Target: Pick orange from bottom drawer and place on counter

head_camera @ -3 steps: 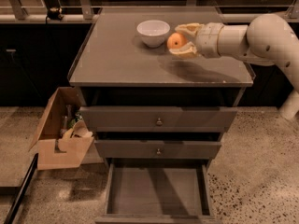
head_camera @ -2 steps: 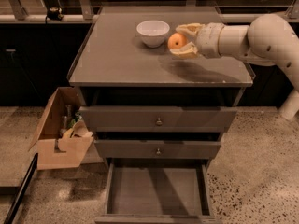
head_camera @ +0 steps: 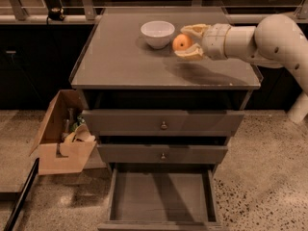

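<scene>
The orange (head_camera: 181, 42) is small and round and sits between the fingers of my gripper (head_camera: 186, 41), over the counter (head_camera: 120, 61) just right of the white bowl (head_camera: 157, 33). The gripper is opening around the orange; one finger (head_camera: 192, 29) is behind it and one in front. Its shadow falls on the counter below, so it seems a little above the top. The white arm reaches in from the right. The bottom drawer (head_camera: 161, 201) is pulled open and its flat floor is bare.
Two shallower drawers with small round knobs (head_camera: 163, 125) are closed above the open one. An open cardboard box (head_camera: 60, 143) with items stands on the floor left of the cabinet. A dark pole (head_camera: 19, 196) lies at the lower left.
</scene>
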Robot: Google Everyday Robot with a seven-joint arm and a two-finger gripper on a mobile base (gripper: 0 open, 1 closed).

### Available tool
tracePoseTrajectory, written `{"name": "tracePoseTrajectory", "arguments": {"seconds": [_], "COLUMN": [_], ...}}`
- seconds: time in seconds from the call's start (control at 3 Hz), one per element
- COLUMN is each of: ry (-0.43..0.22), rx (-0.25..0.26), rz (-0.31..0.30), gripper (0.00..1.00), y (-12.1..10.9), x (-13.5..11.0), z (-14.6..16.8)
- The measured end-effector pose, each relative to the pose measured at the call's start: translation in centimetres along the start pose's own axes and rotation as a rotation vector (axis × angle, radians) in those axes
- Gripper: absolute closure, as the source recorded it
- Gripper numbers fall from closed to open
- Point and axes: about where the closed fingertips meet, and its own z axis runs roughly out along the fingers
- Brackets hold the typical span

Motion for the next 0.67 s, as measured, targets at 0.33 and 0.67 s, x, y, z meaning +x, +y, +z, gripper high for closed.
{"name": "tracePoseTrajectory", "arguments": {"seconds": [0.33,0.67], "ry": [0.000,0.000], "rx": [0.000,0.000], "rz": [0.000,0.000], "gripper": [0.00,0.00], "y": [0.01,0.01], "x": [-0.01,-0.01], "z": [0.02,0.02]}}
